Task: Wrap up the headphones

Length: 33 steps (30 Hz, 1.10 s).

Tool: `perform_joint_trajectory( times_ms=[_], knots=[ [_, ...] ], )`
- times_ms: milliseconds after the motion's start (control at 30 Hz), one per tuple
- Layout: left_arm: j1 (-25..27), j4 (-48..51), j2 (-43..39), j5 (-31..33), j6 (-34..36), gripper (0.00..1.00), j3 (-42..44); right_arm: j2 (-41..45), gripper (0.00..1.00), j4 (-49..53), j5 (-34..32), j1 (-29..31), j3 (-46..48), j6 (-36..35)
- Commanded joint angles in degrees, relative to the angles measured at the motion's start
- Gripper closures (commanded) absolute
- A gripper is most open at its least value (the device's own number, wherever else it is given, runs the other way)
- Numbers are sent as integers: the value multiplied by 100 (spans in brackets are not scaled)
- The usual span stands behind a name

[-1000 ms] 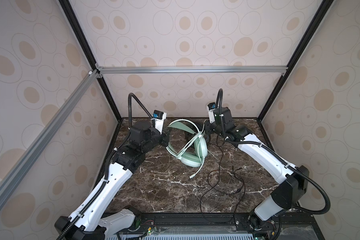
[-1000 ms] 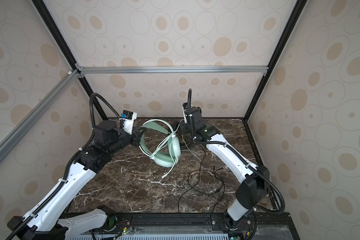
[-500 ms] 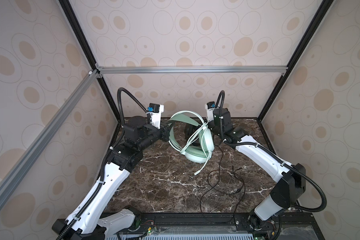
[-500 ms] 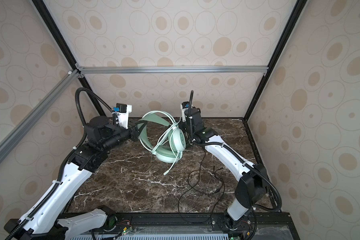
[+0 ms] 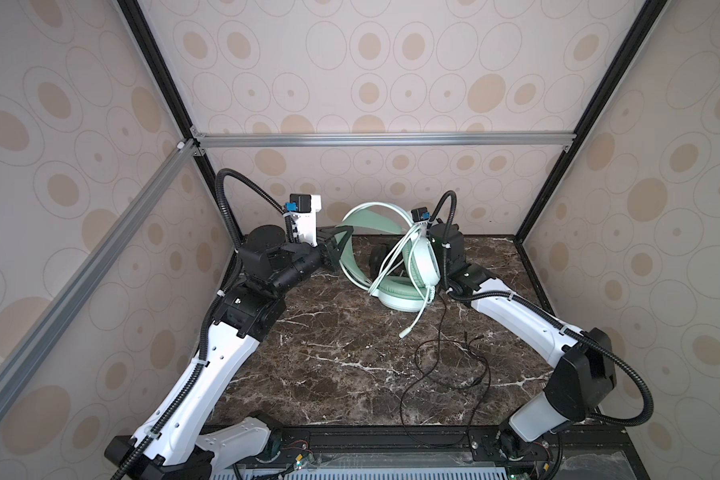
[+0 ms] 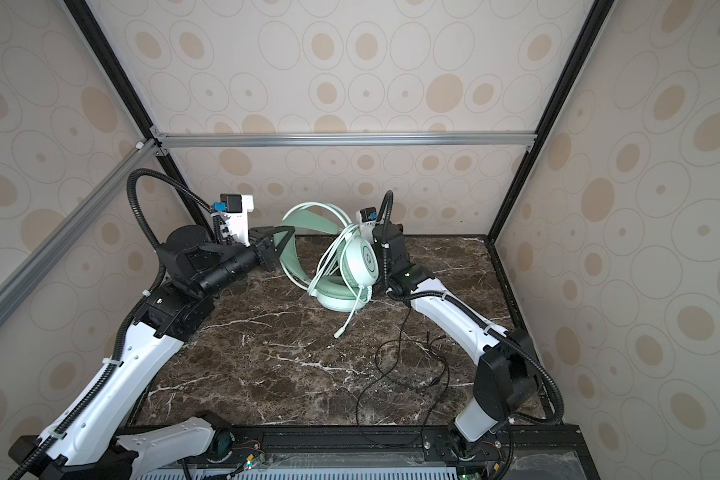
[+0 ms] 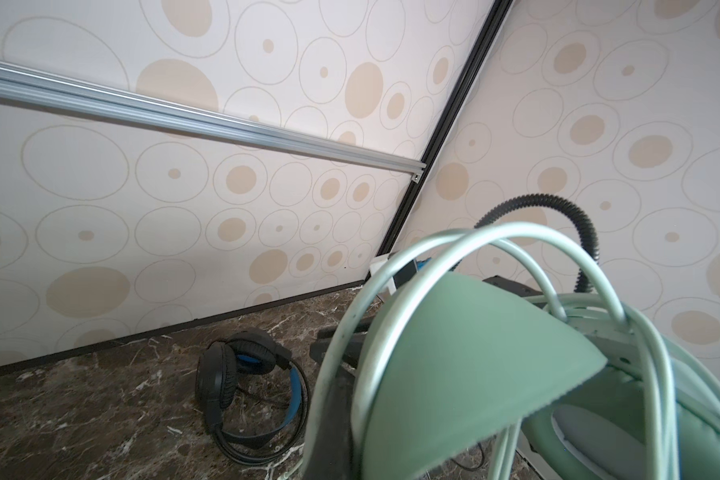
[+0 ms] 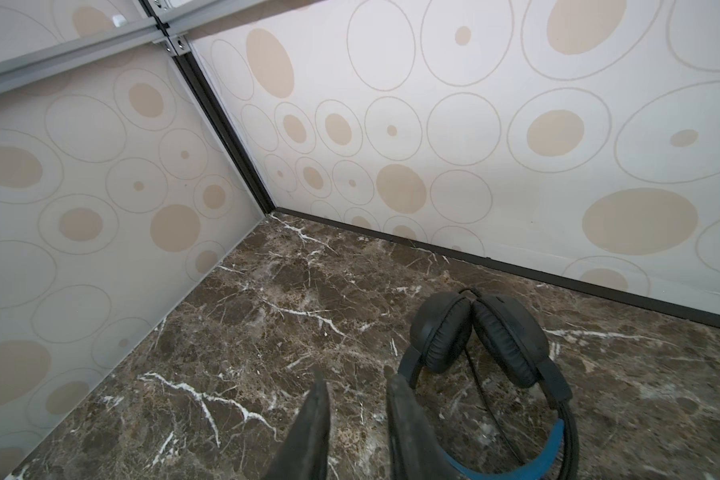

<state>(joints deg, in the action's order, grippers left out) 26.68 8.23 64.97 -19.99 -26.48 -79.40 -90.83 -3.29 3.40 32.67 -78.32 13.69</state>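
Black cable (image 5: pixel 445 365) sprawls over the front worktop (image 5: pixel 329 374). Further back, left fingers (image 5: pixel 337 243) clamp the band of the mint headphones (image 5: pixel 422 262) (pale cable (image 7: pixel 657 395) looped round them). Behind, right fingers (image 8: pixel 323 401) stand apart, empty, beside the black headphones (image 8: pixel 474 332) at the back wall (image 8: pixel 516 166).

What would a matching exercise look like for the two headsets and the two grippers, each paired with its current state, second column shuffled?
1 mint-green headset
2 black headset
3 left gripper
4 right gripper

A jaws apart, nothing between them
B lying on the marble tabletop, not gripped
C wound with its own pale cable
D jaws shut on a green headband

Pairs: 1-C, 2-B, 3-D, 4-A
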Motion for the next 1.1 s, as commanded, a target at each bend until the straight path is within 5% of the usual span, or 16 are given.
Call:
perform_joint_trajectory(
  times_ms=[0, 933, 1067],
  knots=[
    [4, -906, -51, -238, -570, 100, -612, 142, 73, -490, 291, -37, 115, 168],
    [-13, -1573, 279, 264, -1583, 100, -1201, 203, 73, -1039, 734, -32, 905, 305],
    [-24, -1589, 305, 319, -1639, 100, -1197, 230, 65, -954, 811, -32, 1000, 232]
  ],
)
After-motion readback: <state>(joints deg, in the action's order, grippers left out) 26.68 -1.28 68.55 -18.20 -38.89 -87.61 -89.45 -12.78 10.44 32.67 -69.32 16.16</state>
